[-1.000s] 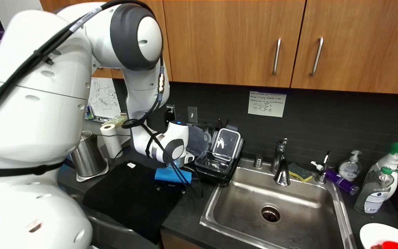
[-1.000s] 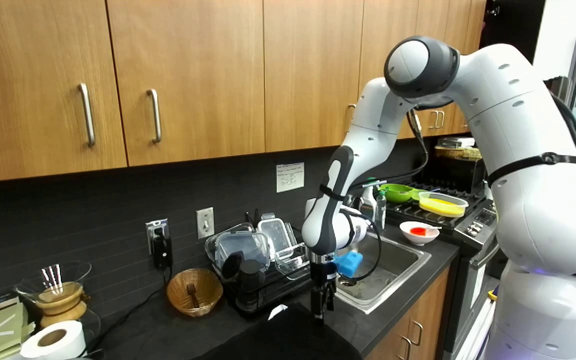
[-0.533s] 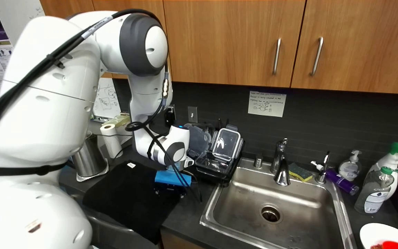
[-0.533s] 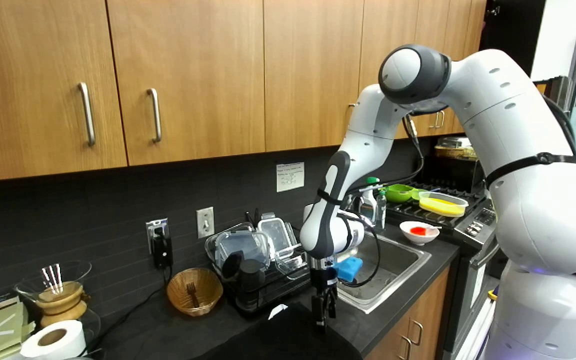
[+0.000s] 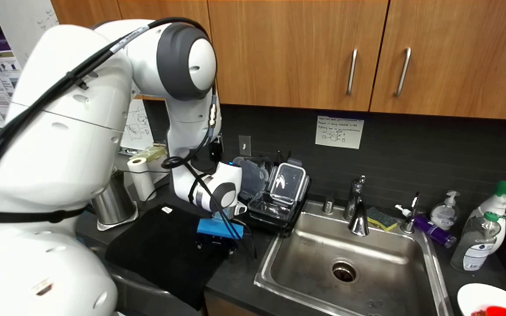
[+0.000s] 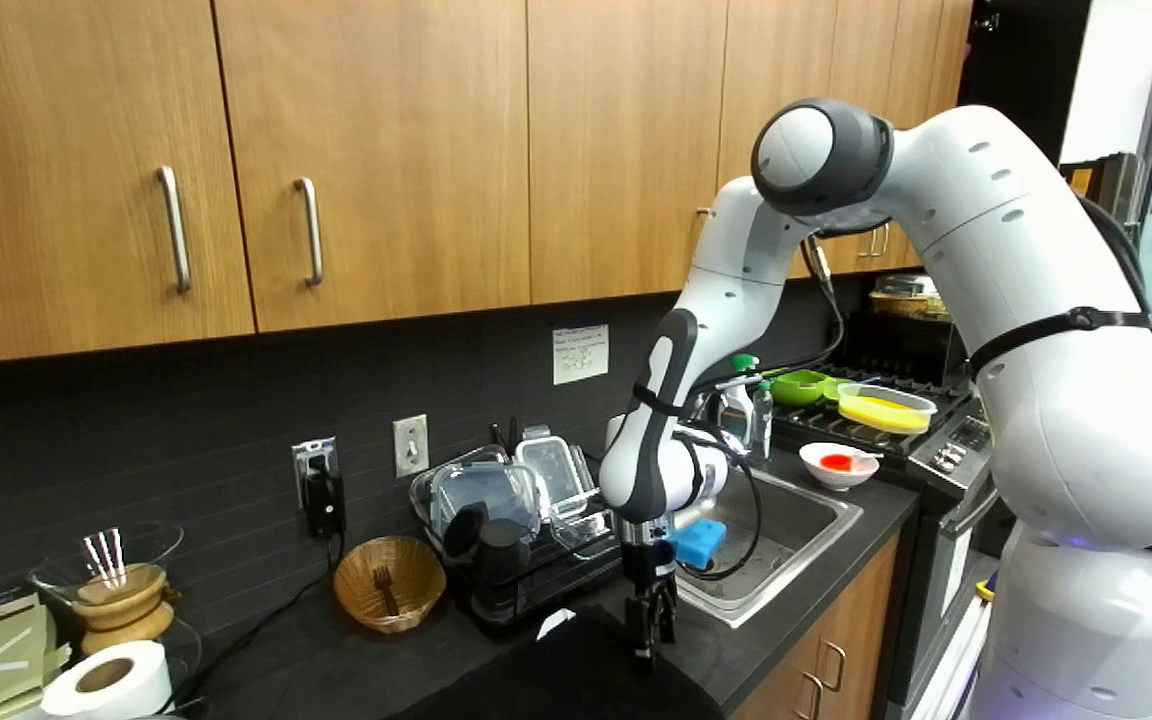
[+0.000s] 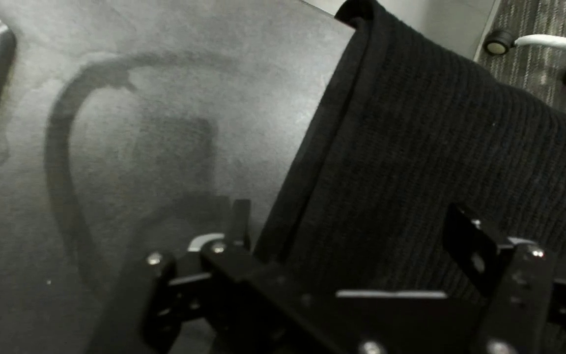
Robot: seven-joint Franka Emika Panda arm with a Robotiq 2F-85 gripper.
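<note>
A black ribbed cloth lies on the dark counter, its folded edge running through the wrist view. In an exterior view the cloth hangs over the counter's front edge, and a small white tag shows near its back corner. My gripper is open over that folded edge. One finger is on the bare counter side, and the opposite one is above the cloth. Nothing sits between them. Low over the cloth's sink-side edge, the gripper points down; whether its tips touch the fabric I cannot tell.
Close behind the gripper stands a black dish rack with clear containers. The steel sink and faucet lie beside it. A metal kettle, paper roll and wicker basket are also on the counter. Wooden cabinets hang above.
The arm's elbow has sunk, and the gripper has come down a little toward the cloth. Its jaws stay apart. The cloth looks unmoved.
</note>
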